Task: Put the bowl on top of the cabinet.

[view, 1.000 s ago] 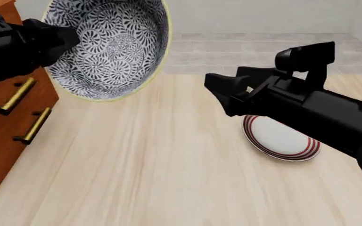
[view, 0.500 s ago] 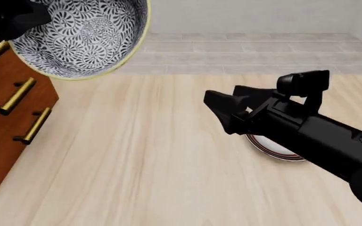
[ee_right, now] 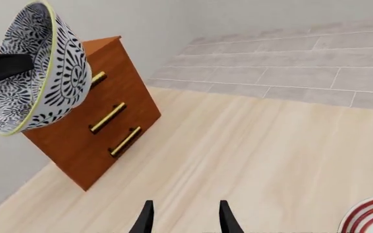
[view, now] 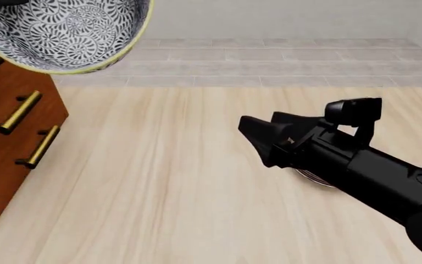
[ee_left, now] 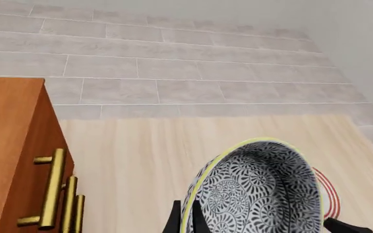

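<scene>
Bowl (ee_left: pixel 254 194): tilted on edge, patterned inside showing, pale rim gripped by the left hand (ee_left: pixel 185 221).
Cabinet (ee_left: pixel 11 155): beside the bowl, apart, gold handles (ee_left: pixel 52 189) visible.
Plate (ee_left: pixel 326 194): red-ringed edge peeking behind the bowl.
Surface (ee_left: pixel 147 155): pale wood.

Your left gripper (ee_left: pixel 258 225) is high up at the far left, almost out of the front view; only a bit of black shows at the top corner there. Its fingers (ee_left: pixel 177 221) pinch the rim of the bowl (view: pixel 61 30), one on each side of the wall, and the bowl hangs tilted in the air. Your right arm (view: pixel 387 181) comes in from the lower right and lies low and slanted across the table, pointing left. Your right gripper (view: pixel 259 137) is at its tip, with nothing in it. Its two fingers (ee_right: pixel 146 218) stand a little apart, with a gap between them.
</scene>
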Robot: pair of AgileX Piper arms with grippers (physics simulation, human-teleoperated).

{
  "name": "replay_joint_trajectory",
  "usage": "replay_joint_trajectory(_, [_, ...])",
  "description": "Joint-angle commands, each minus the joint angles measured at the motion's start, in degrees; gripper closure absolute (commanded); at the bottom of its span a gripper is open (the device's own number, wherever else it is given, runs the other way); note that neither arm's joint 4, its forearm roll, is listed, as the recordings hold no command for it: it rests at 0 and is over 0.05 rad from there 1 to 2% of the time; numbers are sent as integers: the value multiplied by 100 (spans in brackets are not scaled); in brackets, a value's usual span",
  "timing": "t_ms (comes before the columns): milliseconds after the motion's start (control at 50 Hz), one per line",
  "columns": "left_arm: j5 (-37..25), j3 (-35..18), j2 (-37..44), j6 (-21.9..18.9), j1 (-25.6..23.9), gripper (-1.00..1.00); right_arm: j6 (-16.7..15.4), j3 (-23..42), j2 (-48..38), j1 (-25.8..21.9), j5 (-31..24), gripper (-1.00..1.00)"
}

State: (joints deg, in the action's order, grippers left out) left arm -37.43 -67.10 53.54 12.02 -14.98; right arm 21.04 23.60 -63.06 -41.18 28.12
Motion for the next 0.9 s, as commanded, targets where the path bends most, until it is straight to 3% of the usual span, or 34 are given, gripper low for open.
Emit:
replay_joint_trajectory(20, [-491,-373,294,-485,122,100,114,-62,-20,20,87,-100])
replay_joint_trajectory(340, [-1231,-513,501,-1121,433,100,123,-60,-42,25,105,-100])
replay_joint_trajectory(380, [-1323,-586,561,-926,436,100,117,-61,-44,20,108,-100])
replay_joint_trajectory(460, [-1479,-734,616,-1037,468,100,123,-66,-52,24,118,-100])
replay_joint_trajectory(660, [-1921,-1251,758,-865,544,100,119,-70,-54,10,119,-100])
replay_joint_trajectory(780, [-2129,-1430,755,-410,493,100,137,-76,-49,18,124,-100])
replay_joint_trajectory(900, [-2271,-1572,762,-281,529,100,137,-76,-54,7,127,-100])
